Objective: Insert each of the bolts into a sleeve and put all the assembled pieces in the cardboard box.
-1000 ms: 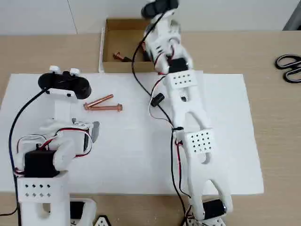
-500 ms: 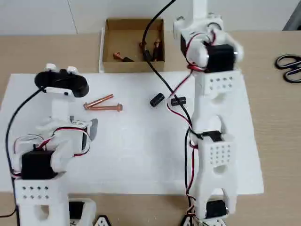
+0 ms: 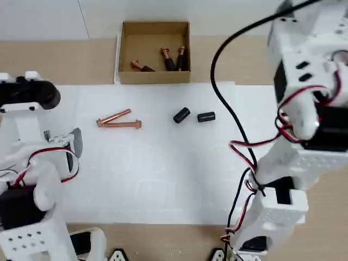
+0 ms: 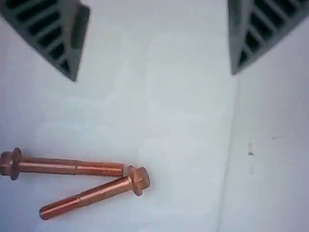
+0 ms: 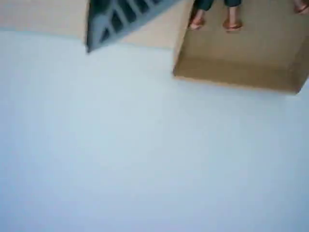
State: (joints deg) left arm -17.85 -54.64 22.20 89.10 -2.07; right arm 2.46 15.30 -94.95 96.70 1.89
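Two copper bolts (image 3: 119,120) lie touching on the white sheet, clear of my left gripper (image 3: 69,142); seen from the left wrist, one bolt (image 4: 63,166) lies flat and the other bolt (image 4: 91,193) slants beside it. The left gripper (image 4: 153,72) stands open and empty. Two black sleeves (image 3: 181,115) (image 3: 206,116) lie mid-sheet. The cardboard box (image 3: 155,76) holds three assembled pieces (image 3: 174,58). My right arm (image 3: 310,109) is raised high at the right. One grey finger (image 5: 120,17) of the right gripper hangs over the sheet beside the box (image 5: 241,67), with nothing held.
A white sheet (image 3: 163,179) covers most of the wooden table (image 3: 81,60). The box stands at the sheet's far edge. A black cable (image 3: 228,103) loops from the right arm over the sheet's right part.
The right arm has pulled back from the cardboard box and risen to the right, leaving the assembled pieces and both sleeves in view. The left arm has drawn back to the left.
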